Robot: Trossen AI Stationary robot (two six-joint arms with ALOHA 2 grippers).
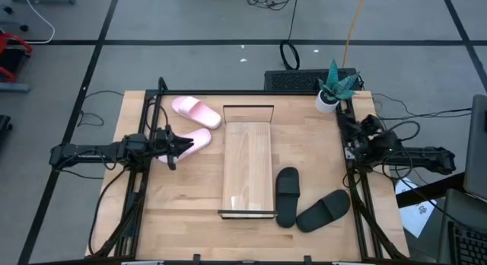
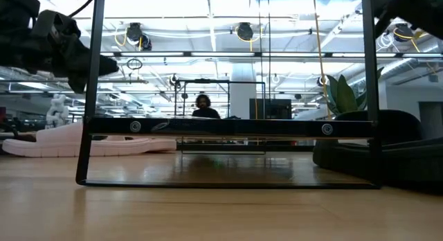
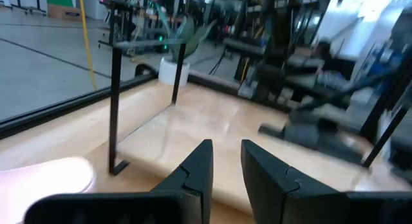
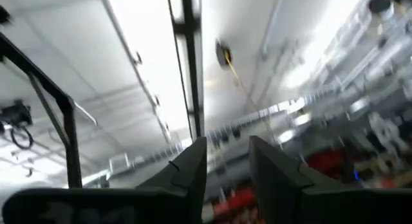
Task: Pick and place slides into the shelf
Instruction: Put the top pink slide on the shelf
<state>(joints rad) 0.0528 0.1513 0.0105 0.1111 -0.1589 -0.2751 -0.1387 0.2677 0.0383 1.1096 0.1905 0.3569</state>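
The shelf (image 1: 247, 170), a long light-wood plank rack with black wire frames at its far and near ends, lies flat mid-table. Left of it lie two pink slides, soles down: one nearer, one farther back (image 1: 196, 111), which also shows in the left wrist view (image 3: 45, 179). Two black slides (image 1: 287, 196) (image 1: 323, 210) lie on the table right of the shelf's near end. My left gripper (image 3: 225, 147) hovers level over the nearer pink slide's middle, open, with nothing between its fingers. My right gripper (image 4: 227, 143) stands at the table's right edge (image 1: 356, 139), tipped up toward the ceiling, open and with nothing in it.
A potted plant (image 1: 335, 86) in a white pot stands at the table's far right corner, beside a black device (image 1: 293, 81) at the far edge. Black frame posts run along both table sides. A person (image 2: 202, 106) sits far behind the table.
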